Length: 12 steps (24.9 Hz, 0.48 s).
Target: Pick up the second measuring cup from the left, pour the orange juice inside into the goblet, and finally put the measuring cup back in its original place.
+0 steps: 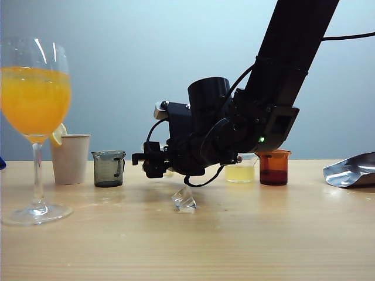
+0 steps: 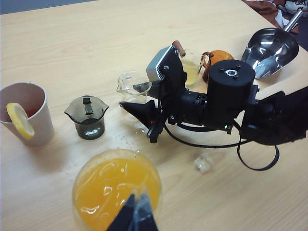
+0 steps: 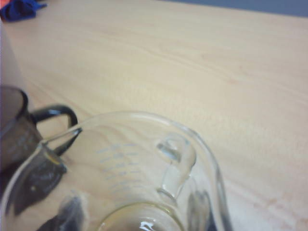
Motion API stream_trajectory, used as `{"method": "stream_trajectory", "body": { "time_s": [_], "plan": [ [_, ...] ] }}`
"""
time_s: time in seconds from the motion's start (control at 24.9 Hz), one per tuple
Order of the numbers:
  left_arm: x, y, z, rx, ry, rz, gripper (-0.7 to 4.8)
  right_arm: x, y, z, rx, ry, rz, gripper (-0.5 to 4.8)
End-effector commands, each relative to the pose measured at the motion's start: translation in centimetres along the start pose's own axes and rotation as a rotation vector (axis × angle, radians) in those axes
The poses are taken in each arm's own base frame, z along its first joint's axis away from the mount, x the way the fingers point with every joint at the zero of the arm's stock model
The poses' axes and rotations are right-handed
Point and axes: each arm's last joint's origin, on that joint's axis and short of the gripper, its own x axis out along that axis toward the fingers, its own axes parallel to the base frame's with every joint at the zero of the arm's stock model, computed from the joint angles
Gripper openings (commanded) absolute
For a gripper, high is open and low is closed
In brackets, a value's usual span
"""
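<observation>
The right claw is low over the table, gripping the emptied clear cup between the grey cup and the yellow one, evidently to set it back in its gap in the row; whether its base already touches the wood I cannot tell. The goblet stands at the left end of the table, full of orange juice, so the pouring looks done. The left claw hangs above the goblet, out of the way, its fingers close together and apparently holding nothing.

Table-level side view; overhead and close wrists.
</observation>
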Motion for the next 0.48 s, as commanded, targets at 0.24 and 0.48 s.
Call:
{"method": "stream_trajectory", "body": {
  "time_s": [0.24, 0.48],
  "plan": [
    [-0.09, -0.03, -0.04, 0.002, 0.009, -0.002, -0.06, -0.04, -0.14, -0.23, -0.020, 0.036, -0.039, 0.30],
    [-0.08, -0.03, -0.04, 0.001, 0.009, -0.002, -0.06, -0.04, -0.23, -0.22, -0.022, 0.036, -0.049, 0.53]
  ]
}}
